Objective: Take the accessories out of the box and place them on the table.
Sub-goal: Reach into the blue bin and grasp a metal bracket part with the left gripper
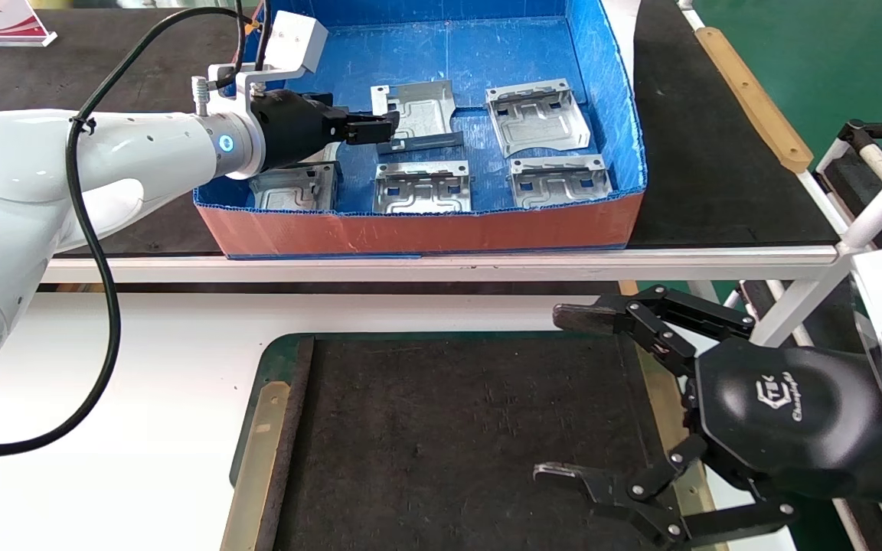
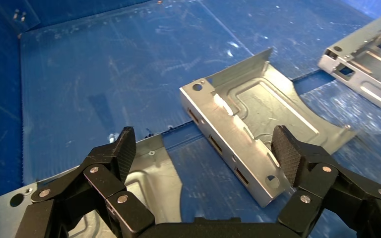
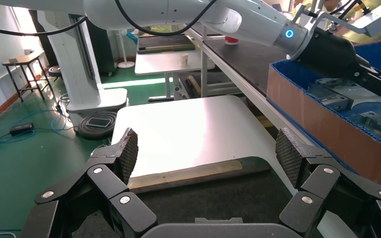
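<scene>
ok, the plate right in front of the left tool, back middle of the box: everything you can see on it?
The plate is silver-grey stamped sheet metal, roughly square, with embossed ridges, bent-up edge walls carrying slots and round holes, and one curved edge. It lies on the floor of the blue box, turned askew to its neighbours, hollow side up. The left tool is open beside it, one fingertip over its near corner; contact cannot be told. No other plate touches it.

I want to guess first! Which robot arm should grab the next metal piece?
Left, probably. The left gripper is open inside the box, right at a plate. The right gripper hovers over the table.
</scene>
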Available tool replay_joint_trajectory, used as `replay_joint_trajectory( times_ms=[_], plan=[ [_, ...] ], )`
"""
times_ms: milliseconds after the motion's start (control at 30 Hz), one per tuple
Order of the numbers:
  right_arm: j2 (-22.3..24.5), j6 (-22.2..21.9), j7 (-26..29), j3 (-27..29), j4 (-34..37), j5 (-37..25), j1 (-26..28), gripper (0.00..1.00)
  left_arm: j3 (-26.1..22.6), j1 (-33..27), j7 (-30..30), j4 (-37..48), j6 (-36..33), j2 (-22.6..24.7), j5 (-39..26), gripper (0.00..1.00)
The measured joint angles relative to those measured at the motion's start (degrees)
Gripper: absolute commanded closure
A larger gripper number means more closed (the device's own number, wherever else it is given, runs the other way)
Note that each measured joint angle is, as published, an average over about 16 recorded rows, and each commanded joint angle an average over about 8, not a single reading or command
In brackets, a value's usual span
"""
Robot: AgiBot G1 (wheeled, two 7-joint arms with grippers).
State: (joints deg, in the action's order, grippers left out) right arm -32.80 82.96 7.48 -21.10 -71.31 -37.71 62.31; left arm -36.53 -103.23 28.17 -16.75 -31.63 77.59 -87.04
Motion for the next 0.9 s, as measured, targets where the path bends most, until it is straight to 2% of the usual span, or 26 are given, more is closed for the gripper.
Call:
replay_joint_trajectory(
  times_ms=[567,900],
  plan=[
    [0.0,0.0,0.0,0.0,0.0,0.0,0.0,0.00,-0.8,-0.2,1.1,0.1,1.0,0.1,0.7,0.00],
    [0.0,0.0,0.0,0.0,0.0,0.0,0.0,0.00,-2.5,0.9,3.6,-1.7,1.6,-0.2,0.7,0.00]
  ],
)
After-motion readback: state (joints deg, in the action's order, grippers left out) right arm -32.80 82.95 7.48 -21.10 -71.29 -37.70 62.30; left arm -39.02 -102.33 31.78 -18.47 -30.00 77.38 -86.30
